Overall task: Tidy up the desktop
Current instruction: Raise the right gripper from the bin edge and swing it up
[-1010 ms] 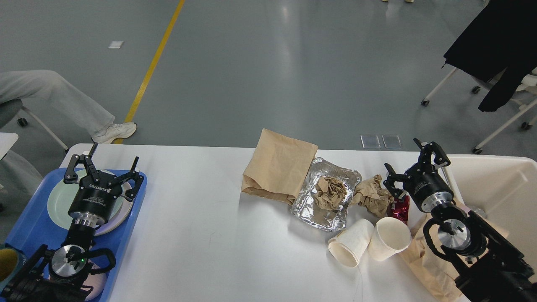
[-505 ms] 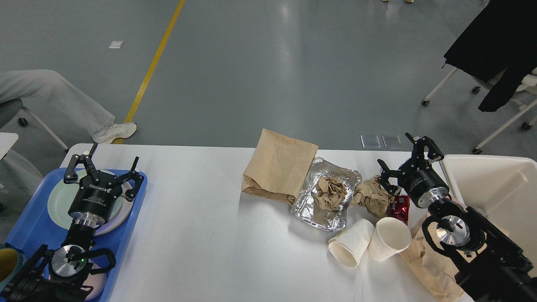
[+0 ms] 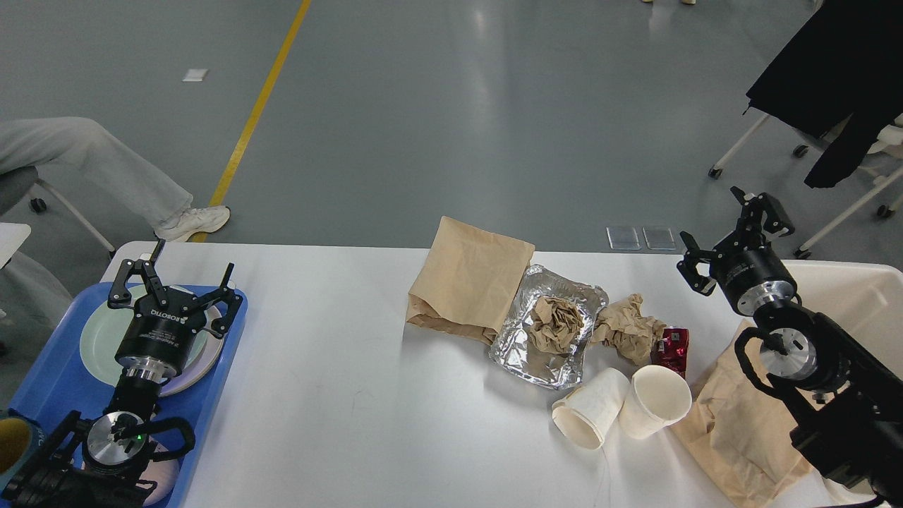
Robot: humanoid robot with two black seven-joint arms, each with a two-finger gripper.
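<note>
The white desktop (image 3: 338, 395) fills the lower view, a surface cluttered at its right half: bag (image 3: 469, 279), foil tray (image 3: 550, 331) holding crumpled paper (image 3: 557, 321), another paper wad (image 3: 626, 326), a red packet (image 3: 674, 347), two cups (image 3: 621, 406) and a flat bag (image 3: 741, 423). The right gripper (image 3: 734, 229) has lifted and swung away from the wad and packet toward the bin (image 3: 846, 296), fingers wide and empty, so nothing was taken; the litter remains. The left gripper (image 3: 173, 282) hangs unmoved over the plate (image 3: 95, 335) on the blue tray (image 3: 49, 381), fingers wide, holding nothing.
</note>
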